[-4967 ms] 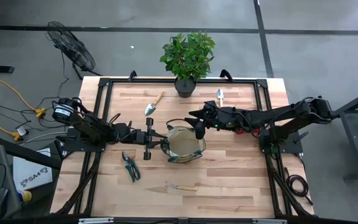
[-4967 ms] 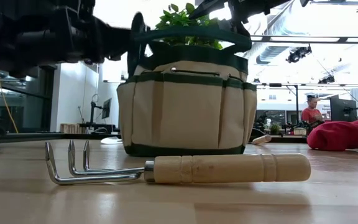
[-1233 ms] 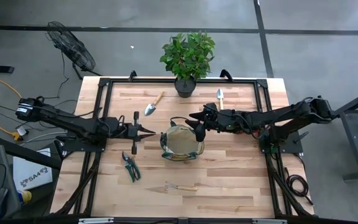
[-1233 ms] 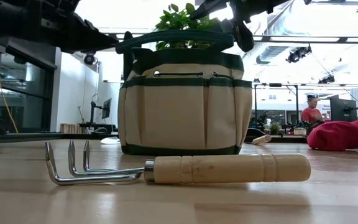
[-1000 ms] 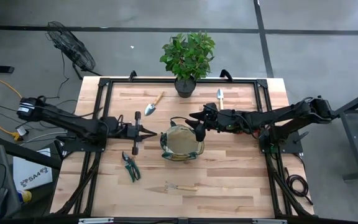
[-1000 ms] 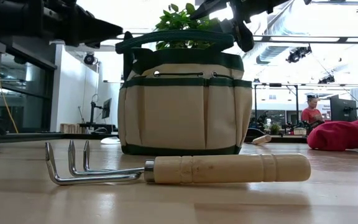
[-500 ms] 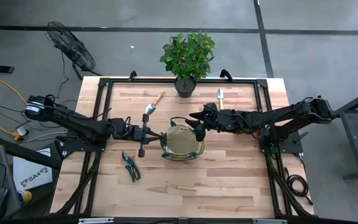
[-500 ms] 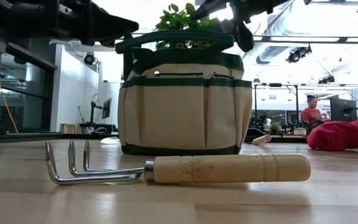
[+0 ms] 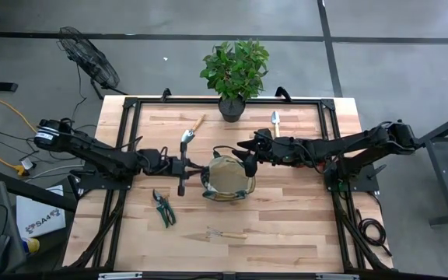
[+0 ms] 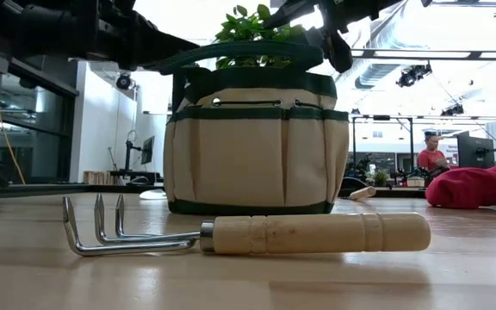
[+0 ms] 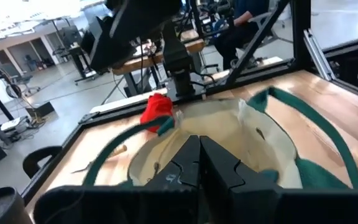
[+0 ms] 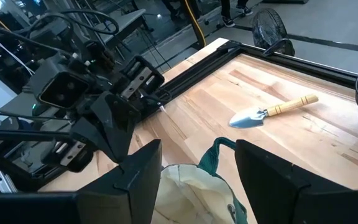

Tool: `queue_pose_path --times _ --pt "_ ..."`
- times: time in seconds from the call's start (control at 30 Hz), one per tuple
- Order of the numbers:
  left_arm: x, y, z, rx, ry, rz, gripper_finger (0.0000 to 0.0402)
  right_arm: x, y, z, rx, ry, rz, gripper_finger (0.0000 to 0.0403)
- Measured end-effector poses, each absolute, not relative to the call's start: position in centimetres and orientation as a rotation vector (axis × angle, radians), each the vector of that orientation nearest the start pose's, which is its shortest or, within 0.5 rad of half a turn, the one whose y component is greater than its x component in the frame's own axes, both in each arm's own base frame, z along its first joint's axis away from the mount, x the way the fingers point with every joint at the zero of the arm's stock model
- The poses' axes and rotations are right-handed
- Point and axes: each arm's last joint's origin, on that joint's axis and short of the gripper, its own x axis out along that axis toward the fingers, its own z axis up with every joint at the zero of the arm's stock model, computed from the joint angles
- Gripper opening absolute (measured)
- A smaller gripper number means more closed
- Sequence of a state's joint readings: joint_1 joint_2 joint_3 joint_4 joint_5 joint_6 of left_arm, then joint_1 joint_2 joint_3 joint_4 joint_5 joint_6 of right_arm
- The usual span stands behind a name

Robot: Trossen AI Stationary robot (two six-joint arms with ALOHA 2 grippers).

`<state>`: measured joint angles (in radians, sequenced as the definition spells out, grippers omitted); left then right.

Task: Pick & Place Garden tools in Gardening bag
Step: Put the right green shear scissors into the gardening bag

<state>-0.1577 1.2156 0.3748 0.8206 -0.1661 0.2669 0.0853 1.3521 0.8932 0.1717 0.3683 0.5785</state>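
The tan gardening bag with green trim stands upright at mid table, mouth open. My left gripper is shut and level, its tips at the bag's left rim. My right gripper hangs open over the bag's far right rim, a green loop handle rising between its fingers. On the table lie a trowel, a second trowel, pruning shears and a hand fork. A red bundle lies to the bag's right. My left gripper's shut tips stand at the bag's left rim; whether they touch it, I cannot tell. My right gripper's fingers stand on either side of the green handle; whether either finger touches the handle or the rim, I cannot tell.
A potted green plant stands at the table's far edge, behind the bag. A black frame runs round the tabletop. Bare wood lies along the near edge around the fork.
My left gripper, now shut, has gone toward the table's right edge, up to the bag's left rim. The bag has turned a little, and my right gripper has kept still.
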Motion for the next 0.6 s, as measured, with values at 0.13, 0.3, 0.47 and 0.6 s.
queue_pose_path --times 0.13,0.3,0.47,0.6 --pt "23.04 -3.18 20.68 0.28 0.018 0.007 0.0 29.96 1.52 27.96 0.506 0.191 -0.353 0.0197" --pt "23.01 -3.11 20.21 0.273 0.071 0.022 0.0 29.96 1.51 27.96 0.506 0.191 -0.353 0.0197" --pt "23.0 -3.05 20.02 0.274 0.095 0.043 0.0 29.96 1.51 27.96 0.507 0.191 -0.353 0.0197" --pt "22.99 -3.0 20.21 0.297 0.077 0.058 0.0 29.96 1.51 27.96 0.508 0.191 -0.354 0.0197"
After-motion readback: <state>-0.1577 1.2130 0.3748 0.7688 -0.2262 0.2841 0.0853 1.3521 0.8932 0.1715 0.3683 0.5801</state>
